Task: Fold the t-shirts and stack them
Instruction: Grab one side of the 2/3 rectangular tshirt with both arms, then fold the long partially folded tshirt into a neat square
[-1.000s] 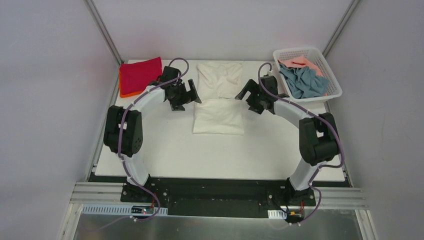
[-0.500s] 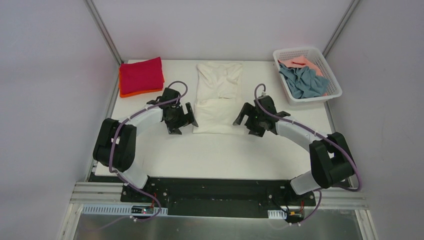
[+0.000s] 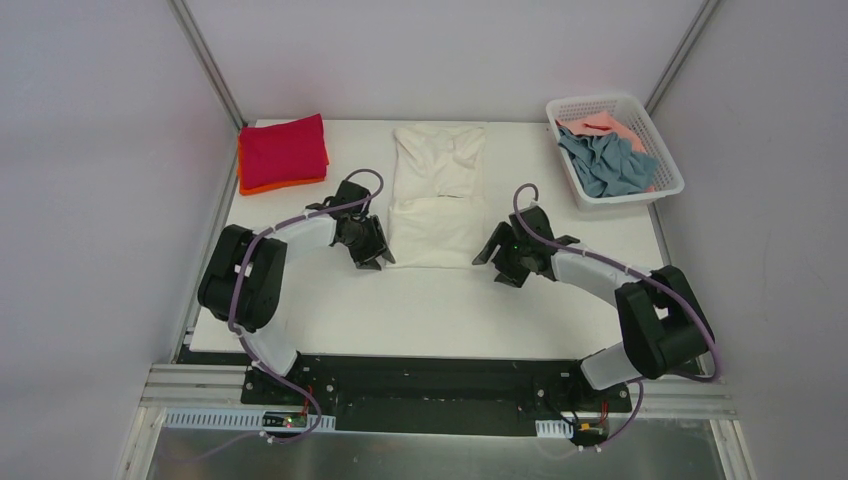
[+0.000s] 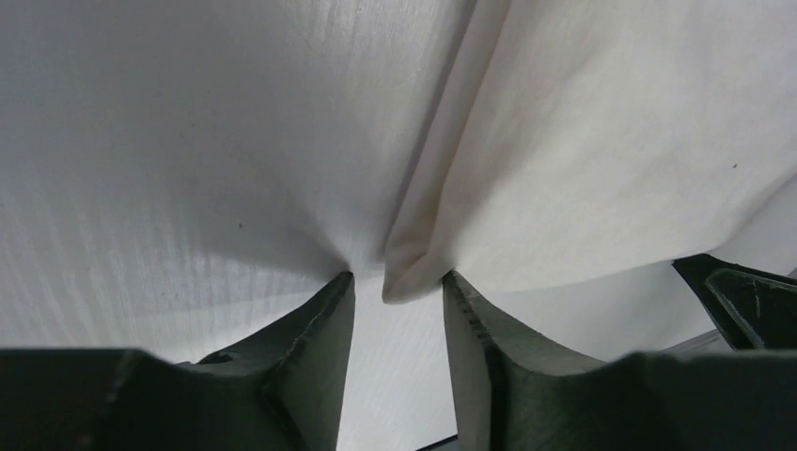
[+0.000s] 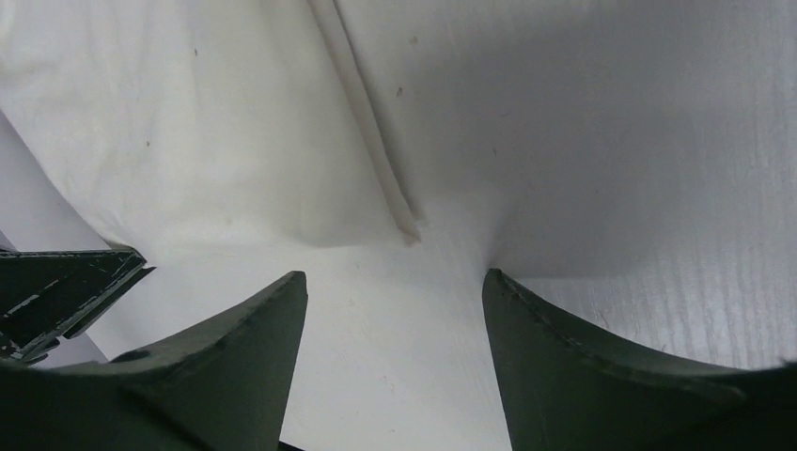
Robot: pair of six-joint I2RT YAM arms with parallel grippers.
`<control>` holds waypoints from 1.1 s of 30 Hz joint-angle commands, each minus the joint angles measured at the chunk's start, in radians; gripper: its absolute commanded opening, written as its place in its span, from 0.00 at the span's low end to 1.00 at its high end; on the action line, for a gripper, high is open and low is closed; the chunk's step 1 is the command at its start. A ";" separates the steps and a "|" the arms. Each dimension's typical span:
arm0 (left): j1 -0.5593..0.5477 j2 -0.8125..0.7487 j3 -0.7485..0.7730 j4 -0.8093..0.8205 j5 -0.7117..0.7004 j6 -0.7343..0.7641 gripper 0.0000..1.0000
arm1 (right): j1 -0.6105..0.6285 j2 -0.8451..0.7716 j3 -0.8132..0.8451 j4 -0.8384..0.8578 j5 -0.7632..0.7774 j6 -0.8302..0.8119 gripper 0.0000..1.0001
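The cream shirt (image 3: 437, 230) is soft and limp; I would take its near corners. My left gripper (image 4: 397, 282) is narrowly open around one corner, the right gripper (image 5: 395, 282) is wide, and both hold nothing.

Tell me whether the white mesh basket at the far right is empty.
No, the basket holds a crumpled grey-blue shirt and a salmon pink shirt.

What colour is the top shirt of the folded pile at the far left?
The top shirt is crimson red; the top external view shows it best.
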State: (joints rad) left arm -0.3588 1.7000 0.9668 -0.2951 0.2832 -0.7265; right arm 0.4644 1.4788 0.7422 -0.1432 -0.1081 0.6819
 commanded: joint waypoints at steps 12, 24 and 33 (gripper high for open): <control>-0.006 0.100 -0.004 0.057 0.008 -0.011 0.00 | -0.007 0.097 -0.011 0.087 0.034 0.056 0.45; -0.035 -0.171 -0.177 0.059 -0.058 -0.035 0.00 | -0.008 -0.092 -0.079 -0.006 -0.179 0.015 0.00; -0.151 -0.733 -0.369 -0.112 -0.138 -0.103 0.00 | 0.007 -0.417 -0.088 -0.433 -0.524 -0.117 0.00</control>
State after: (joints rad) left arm -0.4660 1.1965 0.6357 -0.2775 0.2317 -0.7902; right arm 0.4595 1.1915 0.6456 -0.2981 -0.4450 0.6579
